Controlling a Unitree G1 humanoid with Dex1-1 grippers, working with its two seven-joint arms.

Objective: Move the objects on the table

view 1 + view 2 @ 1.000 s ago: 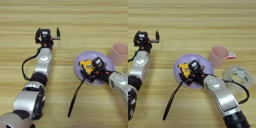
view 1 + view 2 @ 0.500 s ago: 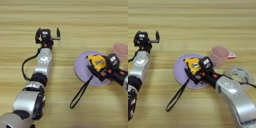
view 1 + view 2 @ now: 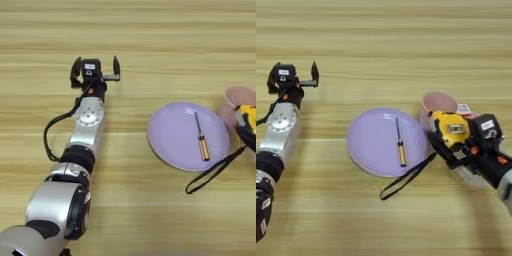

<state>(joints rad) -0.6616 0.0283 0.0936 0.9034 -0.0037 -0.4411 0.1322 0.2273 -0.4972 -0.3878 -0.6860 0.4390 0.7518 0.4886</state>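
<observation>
My right gripper [image 3: 455,144] is shut on the yellow-black gadget [image 3: 450,128], holding it just right of the round lavender plate [image 3: 368,145] and in front of a pink cup [image 3: 438,102]. The gadget's long black strap [image 3: 406,179] trails from it across the plate's lower right rim onto the table [image 3: 381,45]. A small orange-handled screwdriver [image 3: 400,146] lies on the plate, tip pointing away from me. My left gripper [image 3: 96,70] is held open above the table far to the left, well apart from the plate [image 3: 172,135].
The pink cup stands right behind the held gadget, with a small white and red tag [image 3: 464,108] beside it. My left arm [image 3: 85,130] stretches along the left side of the table.
My right gripper has carried the gadget off the plate to the right, toward the cup. The screwdriver now shows on the plate. The strap drags after the gadget. The left arm is unmoved.
</observation>
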